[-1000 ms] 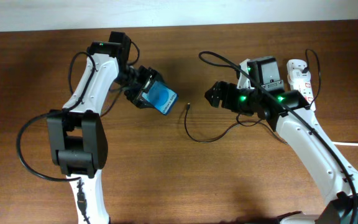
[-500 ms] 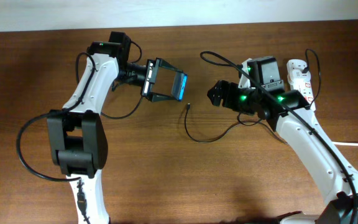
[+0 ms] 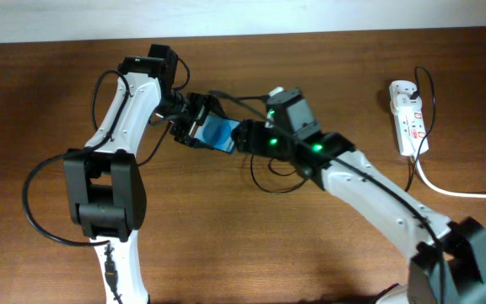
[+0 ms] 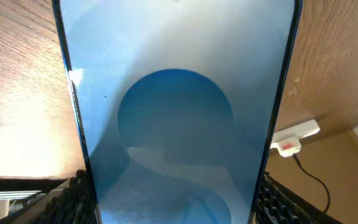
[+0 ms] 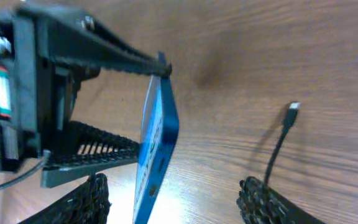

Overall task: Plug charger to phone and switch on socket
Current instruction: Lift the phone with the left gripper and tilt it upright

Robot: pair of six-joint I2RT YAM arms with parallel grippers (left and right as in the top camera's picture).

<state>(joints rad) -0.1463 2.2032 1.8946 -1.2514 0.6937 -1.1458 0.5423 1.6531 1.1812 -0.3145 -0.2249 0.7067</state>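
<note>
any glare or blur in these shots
Left wrist: the phone fills the frame, its screen hazy with pale reflections, and the table at left is blown out bright. Right wrist: slightly soft, the charger tip readable. Overhead: evenly lit and sharp.

Lab: 2 robot arms (image 3: 125, 108), wood table (image 3: 310, 253)

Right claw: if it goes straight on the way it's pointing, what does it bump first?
Most likely the phone, held edge-on by the left claw, straight ahead of the right claw. The charger tip lies off to one side. How close the phone is, is unclear.
</note>
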